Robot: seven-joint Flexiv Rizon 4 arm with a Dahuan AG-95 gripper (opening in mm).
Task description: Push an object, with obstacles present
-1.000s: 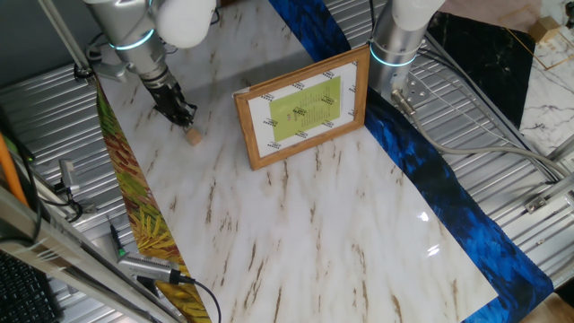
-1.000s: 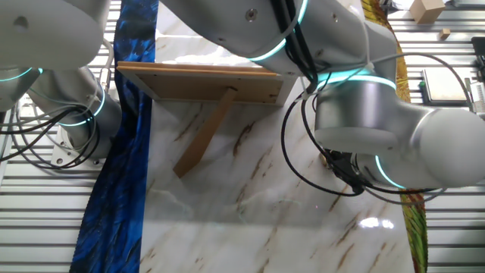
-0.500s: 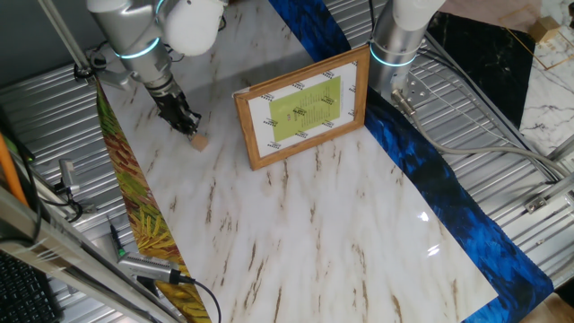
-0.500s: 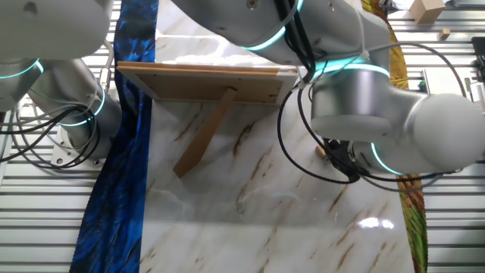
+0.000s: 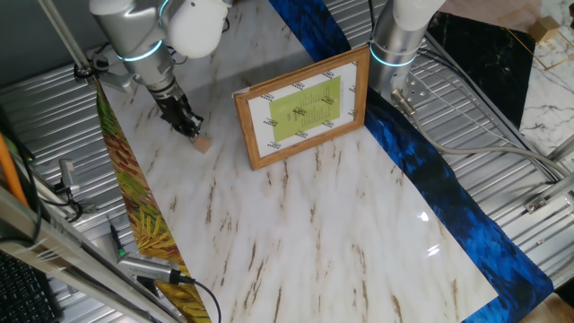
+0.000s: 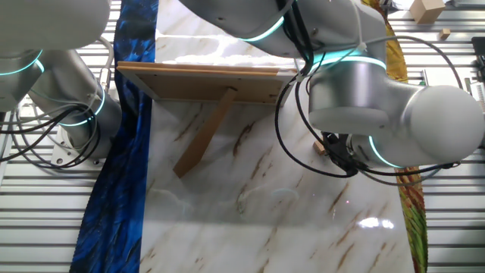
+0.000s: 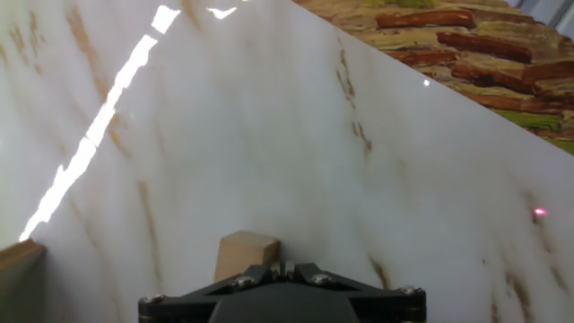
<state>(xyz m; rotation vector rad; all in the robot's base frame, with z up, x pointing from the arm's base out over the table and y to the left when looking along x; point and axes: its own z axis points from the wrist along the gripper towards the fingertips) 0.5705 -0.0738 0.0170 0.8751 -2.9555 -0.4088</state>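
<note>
With its fingers pressed together, the hand (image 5: pixel 191 128) abuts the block (image 5: pixel 203 143); pushing toward 9 o'clock risks striking the picture frame (image 5: pixel 303 107).

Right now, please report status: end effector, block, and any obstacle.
End effector closed, tips against block on marble table. Picture frame stands upright beside the block, apart from it.

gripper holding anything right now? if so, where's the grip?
Nothing held. The gripper is shut, its tips pressed against the near face of the small block, pushing rather than clamping.
</note>
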